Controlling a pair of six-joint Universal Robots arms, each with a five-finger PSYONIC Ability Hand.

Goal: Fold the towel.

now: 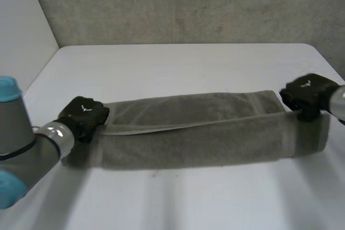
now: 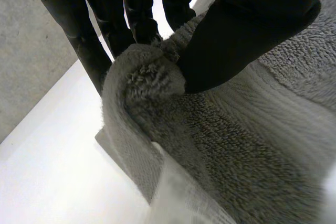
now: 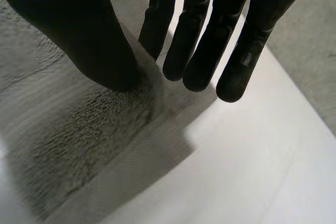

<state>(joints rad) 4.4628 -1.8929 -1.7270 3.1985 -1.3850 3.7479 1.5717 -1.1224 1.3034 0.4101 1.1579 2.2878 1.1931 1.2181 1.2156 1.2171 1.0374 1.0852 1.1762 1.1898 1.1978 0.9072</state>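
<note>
- Head view shows the towel (image 1: 194, 133) lying as a long grey strip across the white table (image 1: 178, 63). It is already folded once the long way, and a loose edge runs along its middle.
- The left hand (image 1: 83, 116) is at the strip's left end. Its thumb (image 2: 231, 45) and fingers (image 2: 89, 45) pinch a raised bit of the towel's edge between them.
- The right hand (image 1: 304, 94) is at the far corner of the right end. Its fingers are straight and reach just past the towel's edge. Its thumb rests on the cloth, and it pinches the towel's raised edge against the fingers.
- The next step looks like bringing the raised long edge over to the far one.
- To do that well, the right hand should keep a firm pinch on its corner.
- Each hand should hold both layers, or the loose edge may slip open.
- The raised edge should be lifted only a little, with the side edges kept lined up.
- A grey wall (image 1: 188, 4) stands behind the table, well apart from the towel. It does not look to be in the way.
</note>
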